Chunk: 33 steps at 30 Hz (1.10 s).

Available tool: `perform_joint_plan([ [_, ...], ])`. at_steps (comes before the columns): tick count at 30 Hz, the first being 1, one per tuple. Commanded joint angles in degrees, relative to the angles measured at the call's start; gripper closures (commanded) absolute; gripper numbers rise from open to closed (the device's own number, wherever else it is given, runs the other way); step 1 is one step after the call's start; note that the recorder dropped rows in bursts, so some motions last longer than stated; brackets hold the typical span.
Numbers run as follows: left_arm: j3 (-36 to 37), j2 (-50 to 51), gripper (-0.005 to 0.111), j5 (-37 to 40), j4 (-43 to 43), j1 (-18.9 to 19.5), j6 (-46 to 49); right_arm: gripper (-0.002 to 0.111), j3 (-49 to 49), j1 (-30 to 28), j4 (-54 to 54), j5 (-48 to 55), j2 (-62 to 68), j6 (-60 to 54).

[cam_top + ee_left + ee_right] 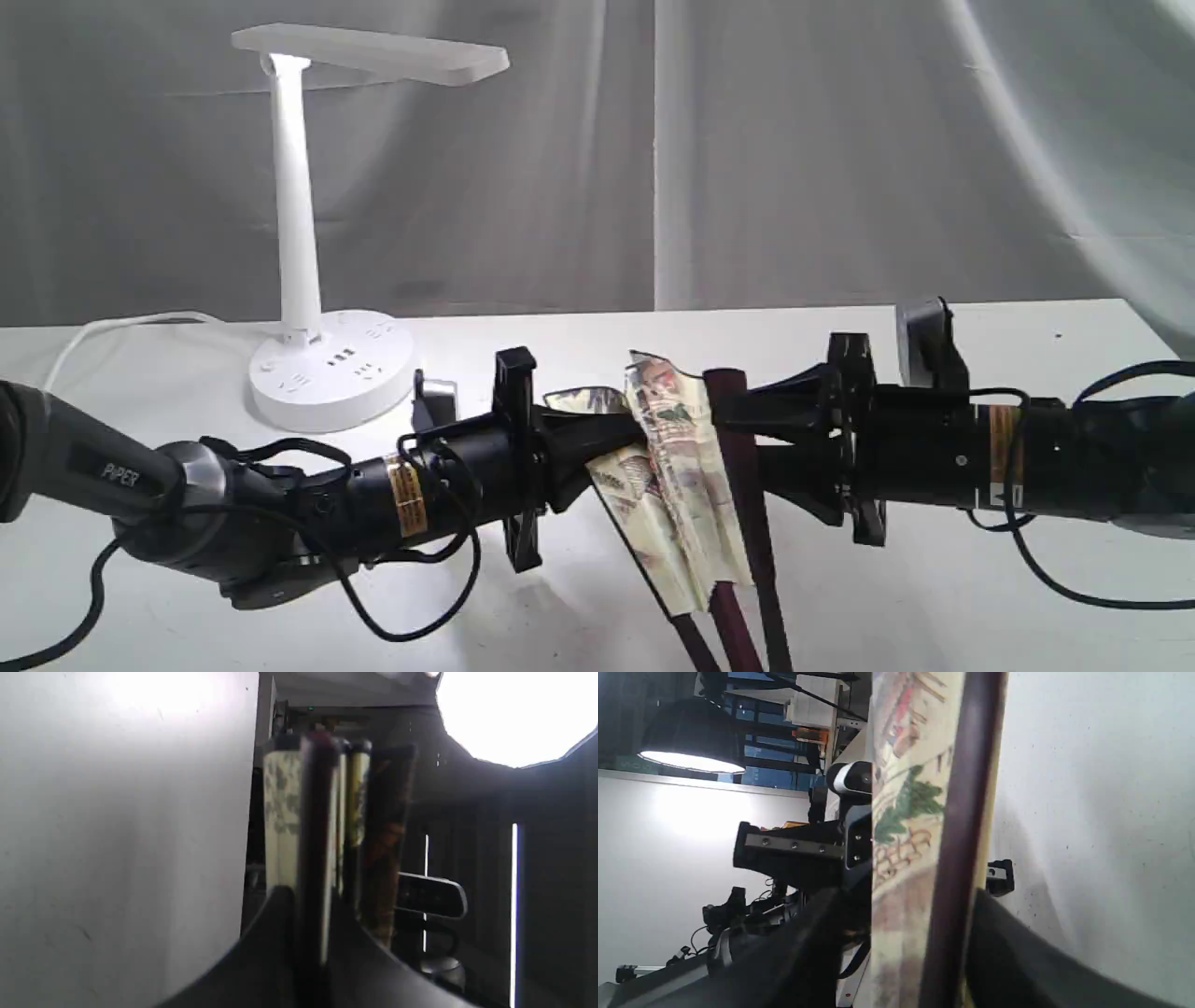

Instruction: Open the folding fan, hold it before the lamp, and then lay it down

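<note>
Left arm (420, 485), right arm (943, 448) level, nose to nose: left jaws clench the folding fan (674, 467), right jaws straddle it, grip unclear.

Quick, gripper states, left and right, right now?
Left gripper: shut on the folding fan.
Right gripper: open, jaws apart with the fan between them.

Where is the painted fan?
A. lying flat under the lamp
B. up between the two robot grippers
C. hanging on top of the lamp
B: the folding fan stands tilted between the left gripper and the right gripper, apart from the lamp.
</note>
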Motion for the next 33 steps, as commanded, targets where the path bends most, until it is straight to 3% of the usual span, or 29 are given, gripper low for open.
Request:
perform_joint_plan([
  [1, -0.2, -0.1, 0.107, -3.7, 1.5, 0.1, -2.0, 0.048, 0.1, -0.5, 0.8, -0.7, -0.2, -0.8],
  [4, -0.2, -0.1, 0.107, -3.7, 2.5, 0.1, -2.7, 0.042, 0.1, -0.5, 0.8, -0.7, -0.2, -1.0],
  [10, -0.2, -0.3, 0.107, -3.7, 6.7, 0.1, -3.6, 0.044, 0.1, -0.5, 0.8, -0.7, -0.2, -1.5],
  [18, -0.2, -0.4, 0.107, -3.7, 6.9, 0.1, -3.5, 0.075, 0.1, -0.5, -1.2, -0.7, -0.2, -1.1],
  [25, -0.2, -0.4, 0.107, -3.7, 9.2, -0.2, -3.5, 0.075, 0.1, -0.5, -1.6, -0.7, -0.2, -0.9],
  [33, -0.2, -0.9, 0.107, -3.7, 12.8, -0.2, -3.4, 0.062, 0.1, -0.5, -2.2, -0.7, -0.2, -0.9],
])
